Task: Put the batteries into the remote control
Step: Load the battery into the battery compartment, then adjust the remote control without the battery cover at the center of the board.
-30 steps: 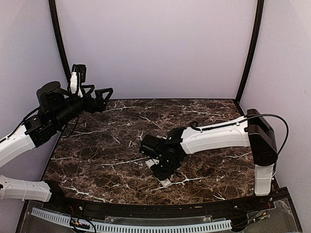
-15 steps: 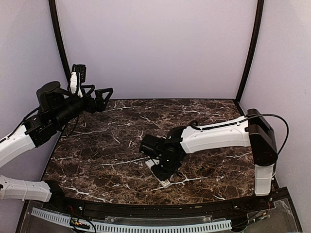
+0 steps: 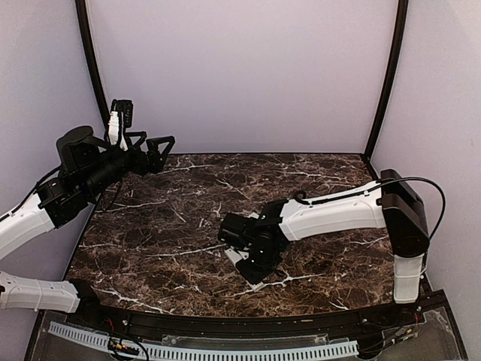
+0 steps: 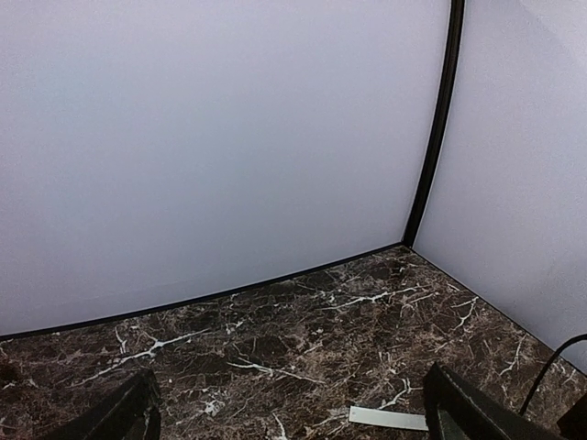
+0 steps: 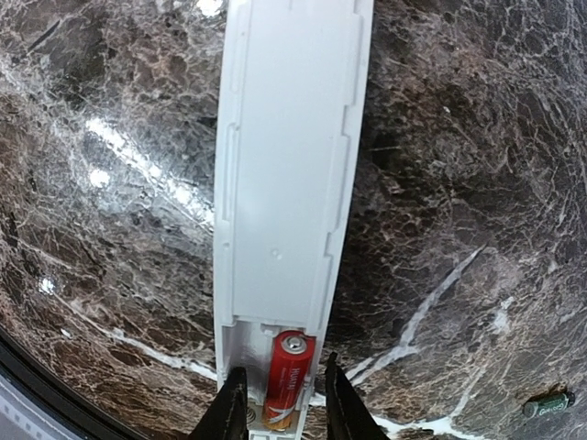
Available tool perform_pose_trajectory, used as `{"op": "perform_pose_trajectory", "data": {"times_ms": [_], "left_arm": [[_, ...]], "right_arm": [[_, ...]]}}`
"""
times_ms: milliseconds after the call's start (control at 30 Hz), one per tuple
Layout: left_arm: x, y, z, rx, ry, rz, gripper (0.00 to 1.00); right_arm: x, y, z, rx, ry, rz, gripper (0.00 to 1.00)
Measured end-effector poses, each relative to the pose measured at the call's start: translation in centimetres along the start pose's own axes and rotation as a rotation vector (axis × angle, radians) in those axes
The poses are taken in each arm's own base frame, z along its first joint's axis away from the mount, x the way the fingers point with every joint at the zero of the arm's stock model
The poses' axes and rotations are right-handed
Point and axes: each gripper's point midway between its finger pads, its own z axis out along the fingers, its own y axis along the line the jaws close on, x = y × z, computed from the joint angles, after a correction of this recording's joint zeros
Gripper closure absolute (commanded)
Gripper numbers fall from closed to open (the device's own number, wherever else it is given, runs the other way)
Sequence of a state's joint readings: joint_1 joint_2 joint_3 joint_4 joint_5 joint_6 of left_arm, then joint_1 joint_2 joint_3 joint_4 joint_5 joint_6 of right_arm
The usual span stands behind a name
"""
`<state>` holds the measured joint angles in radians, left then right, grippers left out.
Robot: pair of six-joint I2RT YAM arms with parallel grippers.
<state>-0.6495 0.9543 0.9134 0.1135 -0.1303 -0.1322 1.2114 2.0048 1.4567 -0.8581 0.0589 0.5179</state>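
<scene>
While the left hand [image 3: 154, 143] hangs raised over the far left corner of the worktop [image 3: 150, 241], fingers spread wide and holding nothing, the right hand [image 5: 286, 408] sits low over the front middle. There the remote control [image 5: 289, 183] lies open side up with the red battery [image 5: 286, 380] in the slot at one end, and the right hand's fingers [image 5: 234, 408] stand narrowly parted either side of it, a sliver of gap on each flank. The dark green battery [image 5: 548, 403] lies loose further right, well apart from the remote control.
</scene>
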Motion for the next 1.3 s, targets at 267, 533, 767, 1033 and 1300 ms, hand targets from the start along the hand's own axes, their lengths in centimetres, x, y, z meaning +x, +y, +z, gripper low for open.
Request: {"op": "perform_pose_trajectory", "data": {"times_ms": [267,533,767,1033,1300], "left_arm": [[0.1,0.0,0.0,0.007,0.001,-0.003,0.02],[8.0,-5.0,2.7,0.327,0.222,0.211,0.01],[18.9,-10.0,-1.3,0.786,0.423,0.487,0.01],[29.8,-14.1,-0.6,1.107,0.662,0.817,0.01],[33.2,-15.6,2.2,1.223,0.690,0.960,0.01]], "right_arm": [[0.3,0.2,-0.1,-0.012,0.016,-0.015,0.63],[-0.3,0.5,-2.4,-0.065,-0.033,-0.036,0.57],[1.0,-0.5,-6.0,-0.194,-0.136,0.004,0.52],[2.7,-3.9,-5.3,-0.264,-0.189,0.108,0.42],[3.5,-4.9,-4.0,-0.303,-0.198,0.142,0.42]]}}
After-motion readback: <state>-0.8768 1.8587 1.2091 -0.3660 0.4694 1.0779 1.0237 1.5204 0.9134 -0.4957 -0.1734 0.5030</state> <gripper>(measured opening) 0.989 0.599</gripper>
